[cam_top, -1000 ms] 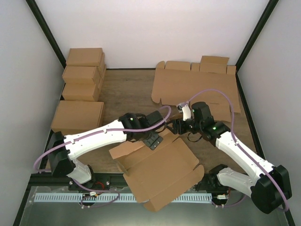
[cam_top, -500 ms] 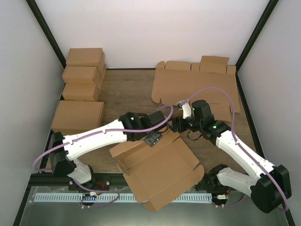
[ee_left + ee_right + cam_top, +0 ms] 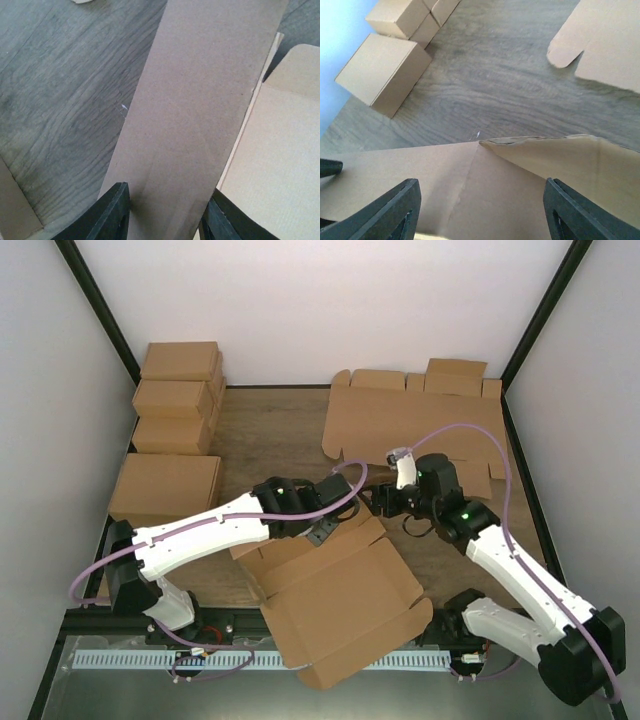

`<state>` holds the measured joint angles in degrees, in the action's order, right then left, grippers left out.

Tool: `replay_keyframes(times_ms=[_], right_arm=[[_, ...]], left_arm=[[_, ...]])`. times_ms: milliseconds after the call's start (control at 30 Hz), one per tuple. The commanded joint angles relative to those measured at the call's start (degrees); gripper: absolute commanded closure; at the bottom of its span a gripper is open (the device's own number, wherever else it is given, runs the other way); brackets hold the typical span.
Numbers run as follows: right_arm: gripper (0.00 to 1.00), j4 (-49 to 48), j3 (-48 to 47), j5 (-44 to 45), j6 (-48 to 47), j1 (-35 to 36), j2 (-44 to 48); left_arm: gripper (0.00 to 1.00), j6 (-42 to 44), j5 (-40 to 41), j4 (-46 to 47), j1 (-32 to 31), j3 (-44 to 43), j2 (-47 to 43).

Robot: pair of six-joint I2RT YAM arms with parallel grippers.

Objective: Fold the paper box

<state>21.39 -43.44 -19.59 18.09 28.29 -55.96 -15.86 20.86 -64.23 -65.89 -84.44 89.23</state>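
Top external view: wooden table (image 3: 270,440) filling the cell floor. At far right, flat sheets (image 3: 420,425) lying stacked; at far left, four cartons (image 3: 175,405) in a row against the wall. Toward the near edge, between the two arms, the box (image 3: 340,605), spread mostly flat and at a slant, its near corner reaching out past the table's near edge, its far-side flap (image 3: 200,100) lifted off the wood. Looks light and thin, stiff across the panels yet ready to hinge only at the scored creases. Likely skates on the smooth wood when pushed, so calls for one hold to steady and one to fold. Probably dents or tears at the rounded tabs if pinched hard. Best taken by a flap's free edge, near its middle, pinching across the thickness and leading the bend along the crease; broad panels better pressed than gripped. On that raised flap, left gripper (image 3: 167,192), the strip running up between the two black fingers (image 3: 117,210), jaws narrowed partway around it; cannot tell from the left wrist view whether the pads actually bite. At the box's far corner, right gripper (image 3: 481,182), jaws wide and holding nothing, hovering over the fold where flap meets side wall, bare wood showing beyond.
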Motion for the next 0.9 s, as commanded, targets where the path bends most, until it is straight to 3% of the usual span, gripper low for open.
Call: replay_keyframes(times_ms=[0,300,367,533,700,867], right_arm=[[0.3,0.73,-1.25,6.53,0.58,-0.25,2.66],[0.3,-2.39,6.65,9.73,9.93,-0.26,11.38],[0.25,-2.68,8.61,9.88,11.59,-0.22,13.33],[0.23,-3.88,12.41,7.04,14.87,-0.25,16.64],[0.22,-5.23,15.47,3.44,15.59,-0.26,15.51],[0.2,-7.44,16.22,1.33,15.3,-0.26,12.63]], left_arm=[[0.65,-0.25,2.09,-1.13,-0.03,-1.36,-0.27],[0.72,-1.58,4.9,-1.41,-0.07,-1.21,1.12],[0.72,-2.6,5.81,-1.32,0.09,-1.01,1.01],[0.83,-3.64,7.96,-1.25,0.32,-0.69,1.31],[0.96,-2.56,11.57,-0.73,0.53,-0.11,1.63],[0.96,0.92,15.37,0.17,1.24,0.0,2.22]])
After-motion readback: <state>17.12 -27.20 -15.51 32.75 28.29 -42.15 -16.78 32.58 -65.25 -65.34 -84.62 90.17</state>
